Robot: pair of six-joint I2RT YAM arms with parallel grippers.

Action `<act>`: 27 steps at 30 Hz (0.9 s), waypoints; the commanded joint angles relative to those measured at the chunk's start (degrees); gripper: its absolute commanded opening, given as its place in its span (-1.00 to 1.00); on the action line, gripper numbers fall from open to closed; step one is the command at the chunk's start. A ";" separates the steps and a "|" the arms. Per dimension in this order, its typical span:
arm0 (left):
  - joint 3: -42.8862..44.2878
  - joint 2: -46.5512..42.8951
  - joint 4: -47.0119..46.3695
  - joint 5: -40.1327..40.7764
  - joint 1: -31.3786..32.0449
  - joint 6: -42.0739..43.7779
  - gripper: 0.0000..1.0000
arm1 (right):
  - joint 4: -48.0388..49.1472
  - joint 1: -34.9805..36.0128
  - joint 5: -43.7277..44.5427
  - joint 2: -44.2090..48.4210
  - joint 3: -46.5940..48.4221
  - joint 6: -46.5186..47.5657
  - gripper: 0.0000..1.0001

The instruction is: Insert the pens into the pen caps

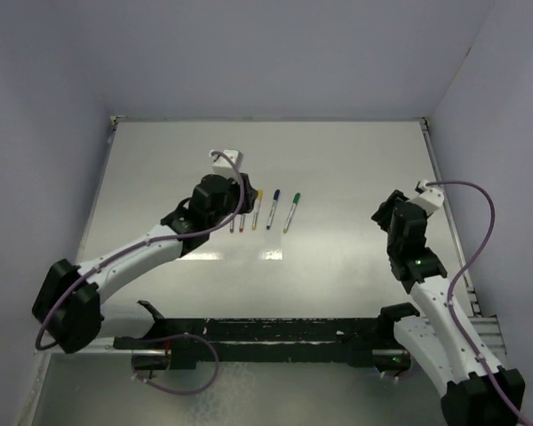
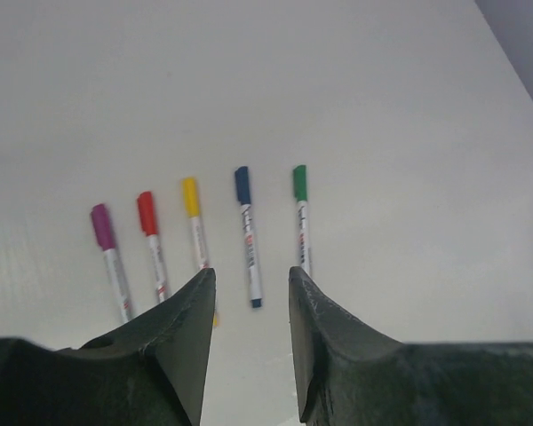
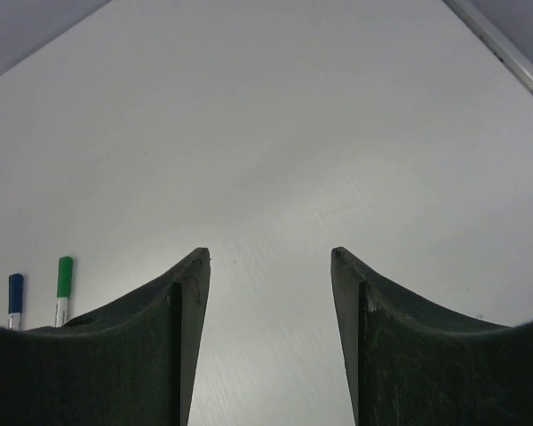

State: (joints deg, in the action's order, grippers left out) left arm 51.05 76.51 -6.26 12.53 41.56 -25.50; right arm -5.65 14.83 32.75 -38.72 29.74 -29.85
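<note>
Just ahead of the left jaws, five pens lie side by side on the desk (image 2: 409,133), each with a cap on its far end: purple (image 2: 101,226), red (image 2: 147,213), yellow (image 2: 190,196), blue (image 2: 242,185) and green (image 2: 299,182). So the task looks finished, or very nearly. The left jaws stand a modest way apart with nothing between them. The blue pen (image 2: 249,253) lines up with the gap, the yellow pen (image 2: 198,244) runs behind one tip, and the green pen (image 2: 303,231) ends just beside the other. I cannot tell how high the tips hang above the barrels. That is the main risk: a low or sideways pull-back could catch a near end and roll or swing a pen into its neighbour, since the barrels are round and lie close together. A cap that is only loosely seated might then slip off, and no view shows how firmly they sit. The right jaws are wide and empty, well off to the right of the row, with only the blue and green caps at their far left. They threaten little unless swept across.
</note>
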 commanded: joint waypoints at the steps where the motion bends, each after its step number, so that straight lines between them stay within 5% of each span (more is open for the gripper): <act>1: -6.63 -11.35 5.12 -1.67 -5.15 1.16 -0.15 | 7.20 -8.37 -16.13 -3.11 3.15 -1.46 0.19; 5: -10.58 -23.09 12.12 4.28 -5.53 2.00 0.04 | 7.67 -12.43 -18.04 -3.08 3.90 -0.47 0.19; 11: -13.82 -34.15 18.12 2.73 -5.57 -0.12 0.27 | 7.84 -14.85 -23.92 -2.56 2.31 -2.74 0.19; 16: -14.75 -37.76 21.16 2.93 -5.60 -1.02 0.62 | 7.41 -14.83 -24.36 1.46 0.65 -2.13 0.26; 27: -15.12 -39.70 21.97 6.98 -5.59 -3.13 0.85 | 5.94 -14.83 -23.69 1.37 0.99 -1.14 0.47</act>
State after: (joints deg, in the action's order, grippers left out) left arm 35.73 38.02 15.99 17.04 36.05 -27.07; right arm -0.95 0.23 9.43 -37.41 30.50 -31.73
